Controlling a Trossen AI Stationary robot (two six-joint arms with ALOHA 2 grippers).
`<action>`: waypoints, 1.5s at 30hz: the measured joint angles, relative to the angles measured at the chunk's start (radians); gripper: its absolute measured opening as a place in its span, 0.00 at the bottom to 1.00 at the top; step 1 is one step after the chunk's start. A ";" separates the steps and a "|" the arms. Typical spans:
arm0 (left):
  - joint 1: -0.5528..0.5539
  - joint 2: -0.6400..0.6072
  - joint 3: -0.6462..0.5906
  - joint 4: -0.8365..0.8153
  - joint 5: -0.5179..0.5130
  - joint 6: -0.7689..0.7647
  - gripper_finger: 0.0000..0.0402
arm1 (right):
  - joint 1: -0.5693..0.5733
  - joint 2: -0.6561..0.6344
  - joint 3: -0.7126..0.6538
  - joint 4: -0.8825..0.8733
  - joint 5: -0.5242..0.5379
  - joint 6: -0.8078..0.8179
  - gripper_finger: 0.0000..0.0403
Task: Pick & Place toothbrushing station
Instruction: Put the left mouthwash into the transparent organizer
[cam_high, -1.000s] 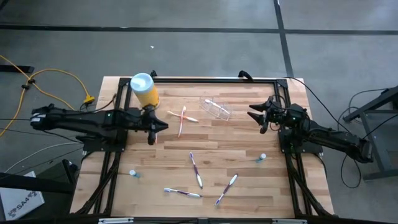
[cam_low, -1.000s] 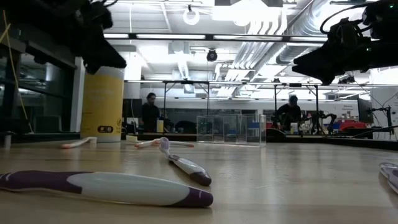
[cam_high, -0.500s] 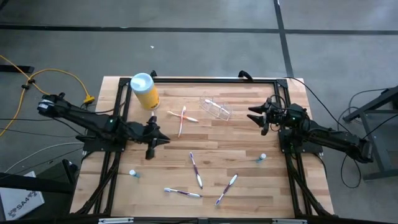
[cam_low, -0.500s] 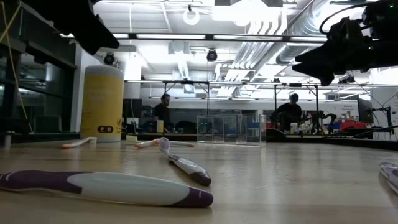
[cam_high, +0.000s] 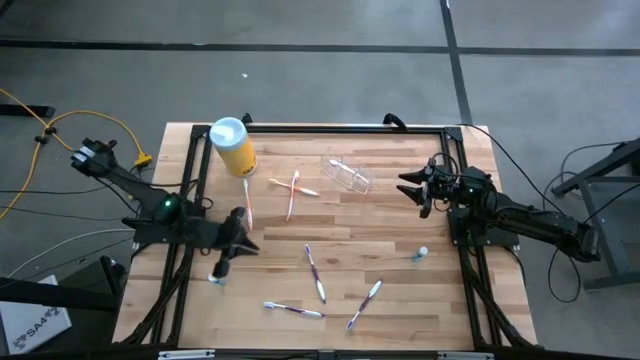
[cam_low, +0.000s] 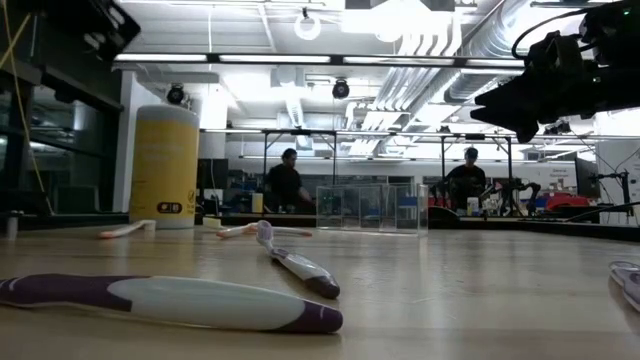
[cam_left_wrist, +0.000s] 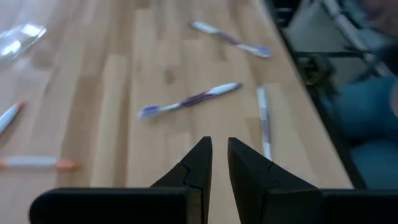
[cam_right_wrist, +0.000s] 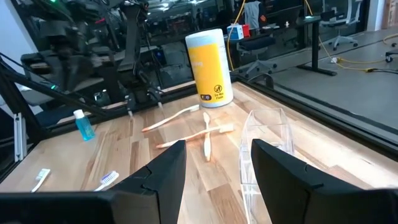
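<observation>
The toothbrushing station, a clear plastic holder (cam_high: 347, 172), lies on its side on the wooden table, right of centre toward the far edge; it also shows in the low view (cam_low: 370, 208) and in the right wrist view (cam_right_wrist: 264, 146). My right gripper (cam_high: 413, 190) hovers open just right of it, fingers pointing at it, touching nothing (cam_right_wrist: 214, 149). My left gripper (cam_high: 248, 246) hangs above the table's left half with only a narrow gap between its fingers (cam_left_wrist: 219, 149) and nothing in them.
A yellow canister (cam_high: 232, 147) with a pale blue lid stands at the far left. An orange toothbrush (cam_high: 247, 198) and a crossed pair (cam_high: 293, 190) lie near it. Purple toothbrushes (cam_high: 315, 272) lie toward the near edge. Two small blue bottles (cam_high: 420, 255) stand by the side rails.
My left gripper has swung away from the yellow canister toward the table's near edge, rising a little and turning about. The orange toothbrush that the arm covered now lies in plain sight. Its finger gap is unchanged.
</observation>
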 joint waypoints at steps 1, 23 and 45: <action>-0.020 0.000 0.002 0.000 0.000 0.008 0.12 | 0.000 0.000 0.000 0.000 0.000 0.000 0.43; -0.206 0.004 0.052 -0.224 0.036 -0.067 0.12 | 0.000 0.000 0.000 -0.005 0.000 0.105 0.43; -0.448 0.166 0.198 -0.528 0.004 -0.035 0.12 | -0.001 0.000 0.000 -0.012 0.083 0.206 0.43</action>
